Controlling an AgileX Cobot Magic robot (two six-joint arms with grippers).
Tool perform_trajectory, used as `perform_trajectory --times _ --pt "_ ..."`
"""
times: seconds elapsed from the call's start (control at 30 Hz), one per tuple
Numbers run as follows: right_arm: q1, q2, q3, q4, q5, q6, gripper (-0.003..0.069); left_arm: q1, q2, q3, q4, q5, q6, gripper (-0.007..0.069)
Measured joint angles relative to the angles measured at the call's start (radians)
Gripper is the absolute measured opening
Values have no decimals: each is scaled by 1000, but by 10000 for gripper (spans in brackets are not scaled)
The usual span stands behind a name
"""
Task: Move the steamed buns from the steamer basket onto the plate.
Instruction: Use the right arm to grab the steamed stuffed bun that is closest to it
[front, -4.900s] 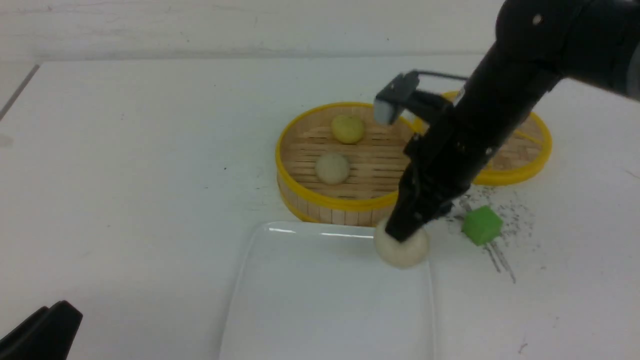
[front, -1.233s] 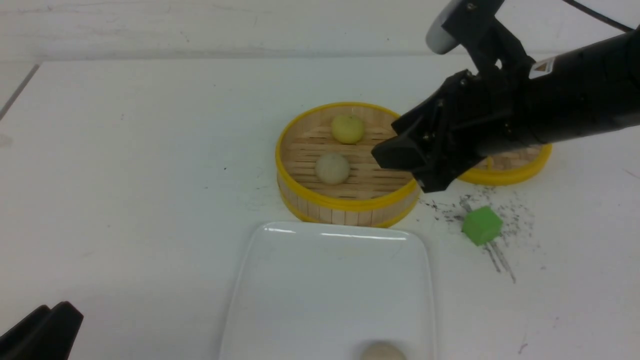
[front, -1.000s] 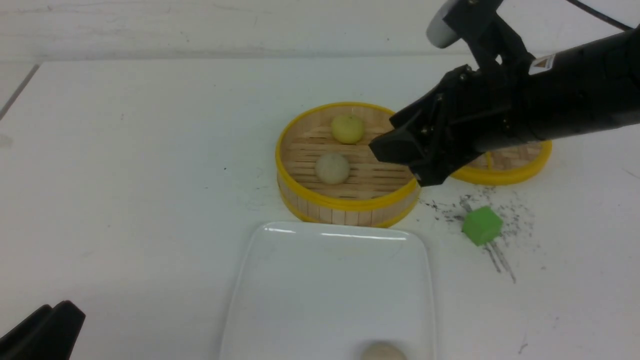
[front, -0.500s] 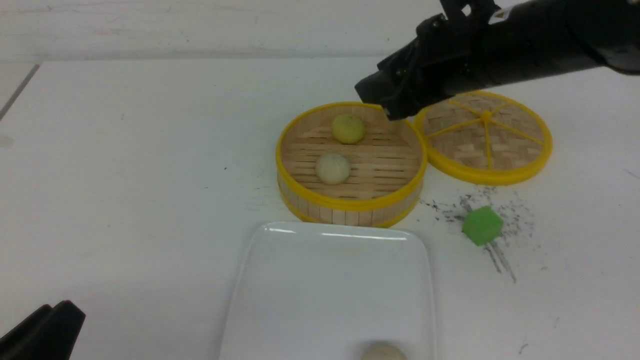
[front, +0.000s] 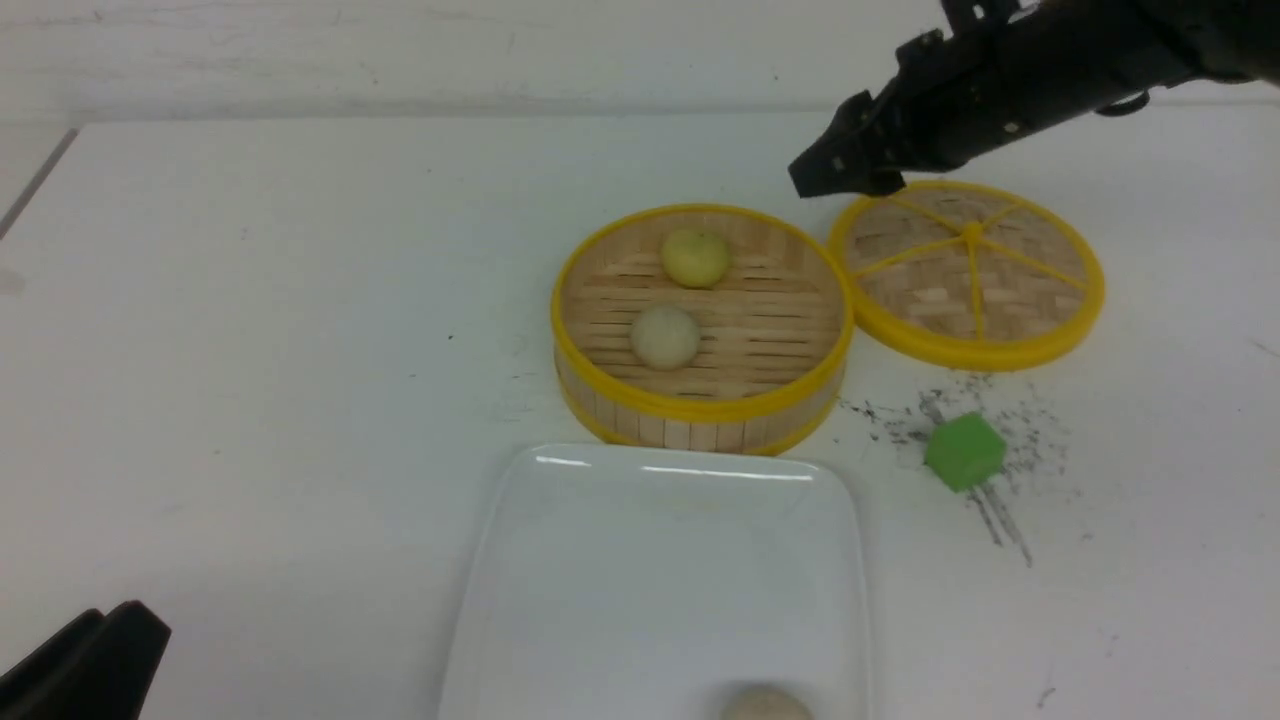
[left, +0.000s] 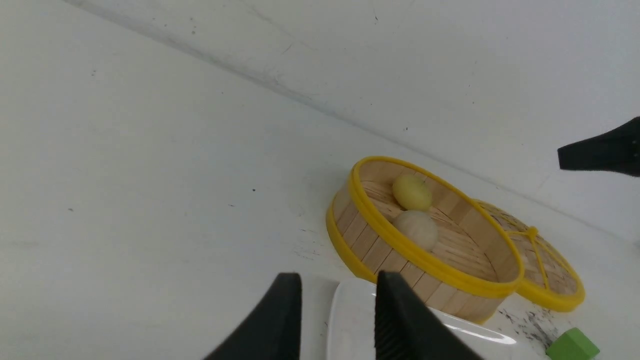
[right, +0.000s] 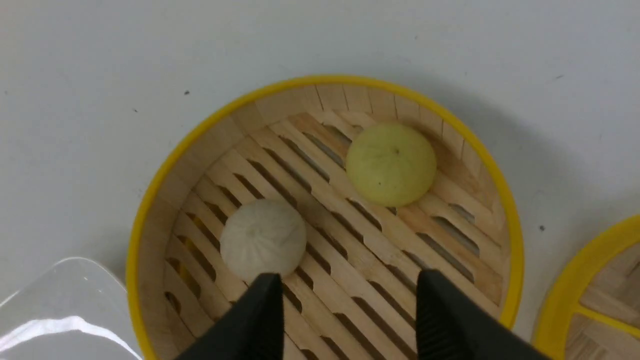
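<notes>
The steamer basket (front: 700, 408) stands mid-table and holds a pale yellow steamed bun (front: 695, 257) at the back and an off-white one (front: 665, 336) nearer the front. A third bun (front: 767, 705) lies on the white plate (front: 600, 600) at its near edge. My right gripper (front: 815, 180) hangs open and empty, high above the basket's back right rim. From the right wrist, its open jaws (right: 350, 277) frame the slatted floor, with the white bun (right: 262, 246) beside one finger and the yellow bun (right: 390, 164) further off. My left gripper (left: 339, 280) is open and empty, well above the table, left of the plate.
A flat woven lid (front: 970, 270) with yellow spokes lies right of the basket, touching it. A green cube (front: 963, 451) sits among dark specks in front of the lid. The left gripper's black body (front: 90, 670) fills the near left corner.
The right arm has lifted and swung back and to the right, from low over the plate's back right corner to high behind the basket, uncovering the lid. Its jaws have opened. The buns in the basket and left arm have not moved.
</notes>
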Motion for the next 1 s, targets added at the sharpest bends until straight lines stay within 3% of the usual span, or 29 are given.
perform_trajectory --times 0.73,1.0 --pt "21 255 -219 64 66 -146 369 0 0 0 0 0 6 241" --pt "70 268 -220 93 -27 -203 369 0 0 0 16 0 6 241"
